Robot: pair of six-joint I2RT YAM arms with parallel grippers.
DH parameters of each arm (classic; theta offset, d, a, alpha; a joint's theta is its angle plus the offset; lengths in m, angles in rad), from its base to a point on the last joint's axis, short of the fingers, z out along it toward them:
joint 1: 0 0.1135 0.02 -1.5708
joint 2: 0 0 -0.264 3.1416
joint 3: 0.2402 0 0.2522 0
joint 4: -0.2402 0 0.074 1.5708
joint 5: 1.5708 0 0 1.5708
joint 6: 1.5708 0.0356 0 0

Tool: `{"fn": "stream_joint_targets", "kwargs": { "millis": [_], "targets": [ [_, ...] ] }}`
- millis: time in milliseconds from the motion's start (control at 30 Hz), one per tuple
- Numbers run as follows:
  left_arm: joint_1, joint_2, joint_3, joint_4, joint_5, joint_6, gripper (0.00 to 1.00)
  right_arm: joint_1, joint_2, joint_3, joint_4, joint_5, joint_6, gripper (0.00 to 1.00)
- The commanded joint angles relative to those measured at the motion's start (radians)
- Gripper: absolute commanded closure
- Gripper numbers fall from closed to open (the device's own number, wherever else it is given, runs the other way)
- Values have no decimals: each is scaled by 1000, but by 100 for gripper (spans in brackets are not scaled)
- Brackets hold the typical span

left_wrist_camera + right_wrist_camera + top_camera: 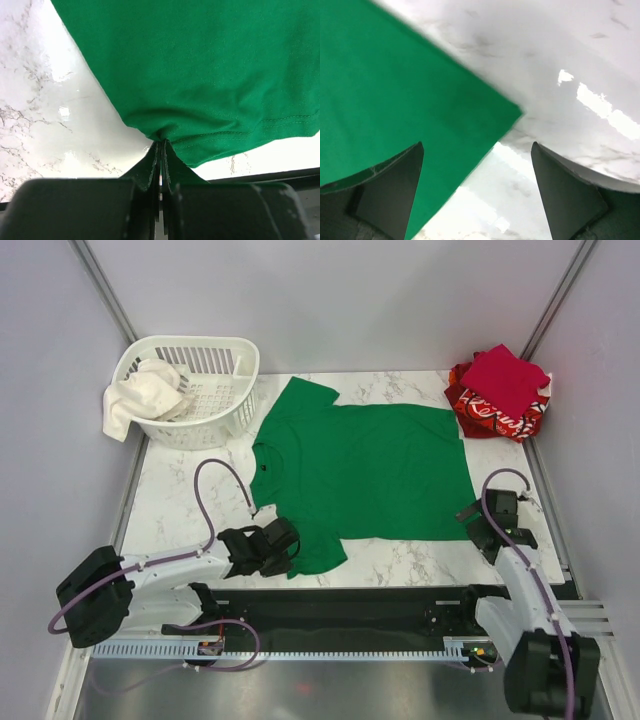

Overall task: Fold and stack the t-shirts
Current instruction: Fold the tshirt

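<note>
Down at the near left, the left arm (170, 565) lies low along the surface (180, 502), and the left claw (290, 546) is clamped shut on the near sleeve of the green t-shirt (370, 475), which is spread flat mid-surface. Over right, the right claw (468, 516) hangs wide open, the shirt's near right corner between its fingers.

bright, even light falls from above, leaving only faint soft shadows. white glare patches sit on the marble tabletop (600, 110) in both wrist views. the right wrist view is blurred, smearing the edge of the green t-shirt (395, 90); the left is sharper.
</note>
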Motion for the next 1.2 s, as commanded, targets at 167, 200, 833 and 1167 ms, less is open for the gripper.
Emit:
{"fn": "stream_joint_targets", "kwargs": {
  "millis": [167,200,833,1167],
  "targets": [
    [9,-70,-66,86,-78,14,98,-292,161,-18,93,-262,-132,5],
    [9,-70,-68,88,-78,17,98,-292,166,-18,96,-257,-130,6],
    [11,-73,-74,100,-81,17,98,-292,200,-39,148,-332,-155,62],
    [11,-86,-60,94,-80,26,98,-292,129,-33,127,-392,-175,100]
  ]
}}
